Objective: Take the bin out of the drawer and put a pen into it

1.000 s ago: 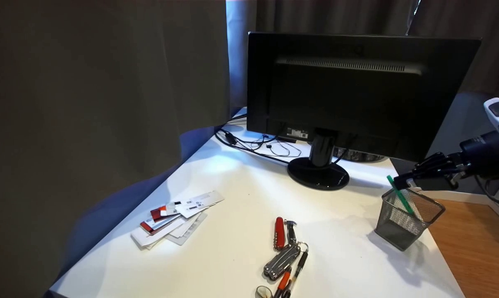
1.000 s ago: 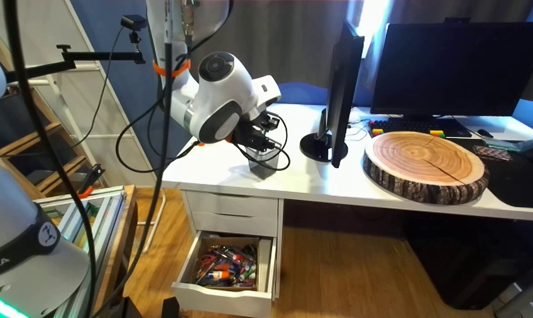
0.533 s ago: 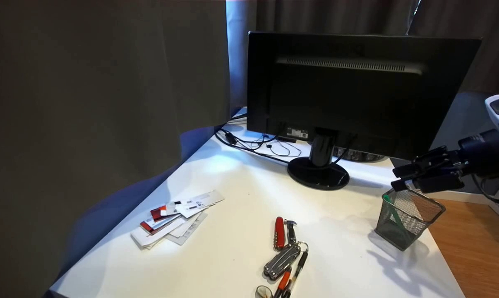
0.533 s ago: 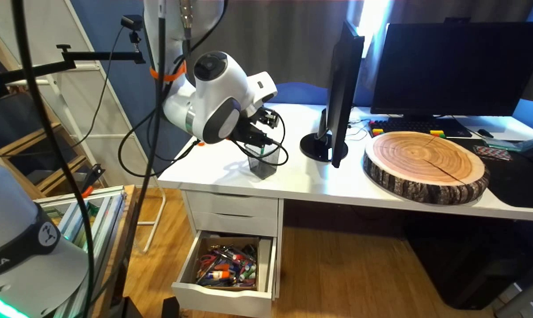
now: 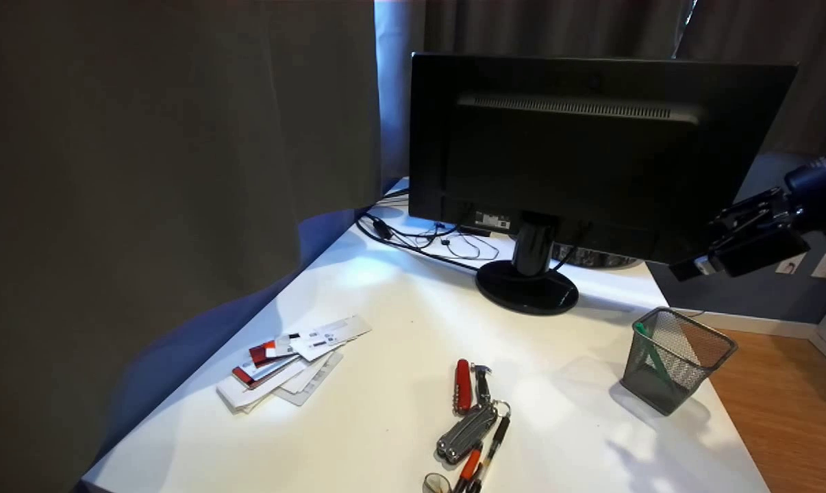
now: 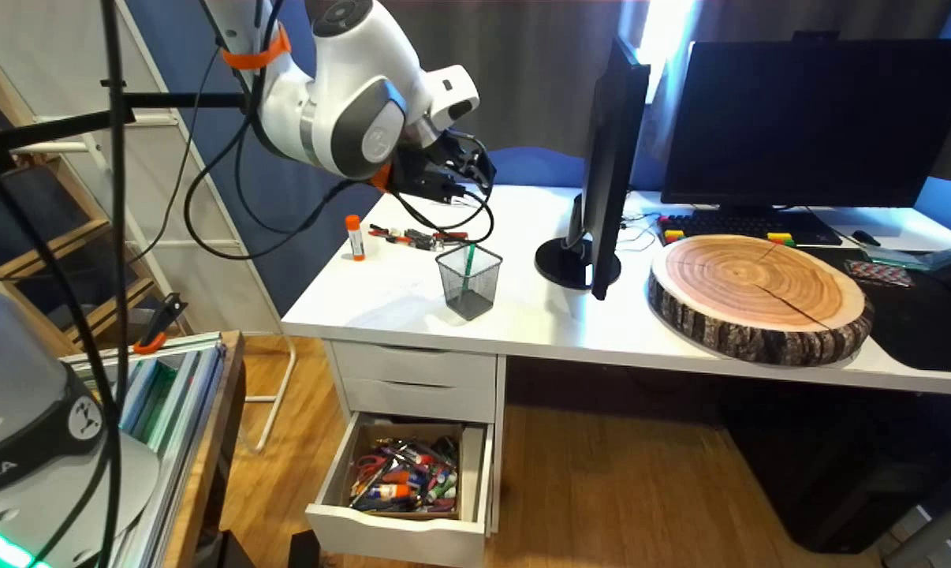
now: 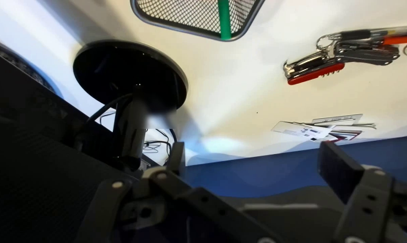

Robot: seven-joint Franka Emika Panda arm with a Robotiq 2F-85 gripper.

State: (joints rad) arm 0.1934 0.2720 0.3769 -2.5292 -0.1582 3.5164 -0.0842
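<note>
The bin, a dark wire-mesh cup, stands upright on the white desk near its edge in both exterior views. Inside it leans the green pen, its top at a rim corner. From above, the wrist view catches part of the bin's rim and the pen's upper end. My gripper is open, its fingers wide apart with nothing between them. In an exterior view the gripper hangs above the bin, clear of it. Below the desktop the drawer stands pulled out, holding a box of stationery.
A black monitor on a round base stands close to the bin. Red and silver tools, cards and a glue stick lie or stand on the desk. A thick wood slice sits farther along.
The gripper has opened and let go of the pen, which has dropped lower into the bin. The arm has then risen up and away from the bin. The bin has stayed in place.
</note>
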